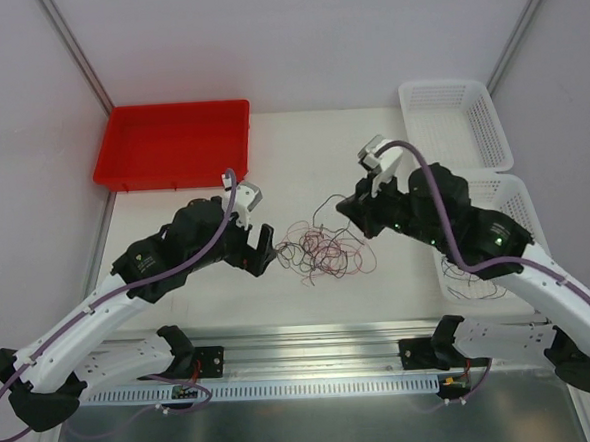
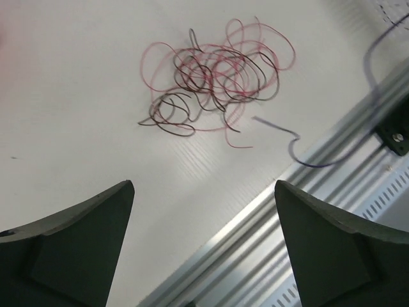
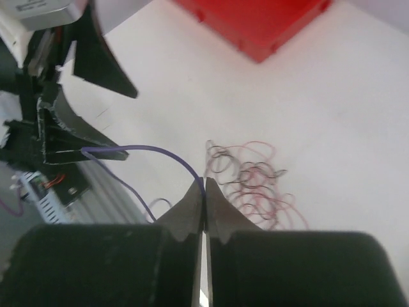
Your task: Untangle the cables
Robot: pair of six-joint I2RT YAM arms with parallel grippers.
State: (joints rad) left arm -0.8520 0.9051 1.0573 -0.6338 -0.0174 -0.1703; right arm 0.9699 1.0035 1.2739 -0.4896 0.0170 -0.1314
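Your right gripper (image 3: 203, 192) is clamped on the purple cable (image 3: 153, 152), likely to draw it clear; your left gripper (image 2: 203, 192) gapes empty beside the tangle (image 2: 214, 77) in the middle of the table (image 1: 312, 170).

Red tray (image 3: 255, 25) cropped at frame top, purple wire (image 3: 137, 148) end hidden between tips of closed right gripper (image 3: 204, 192), tangle (image 1: 322, 249) strands overhead too fine to separate, lower basket (image 1: 519, 205) partly behind right arm (image 1: 538, 266).
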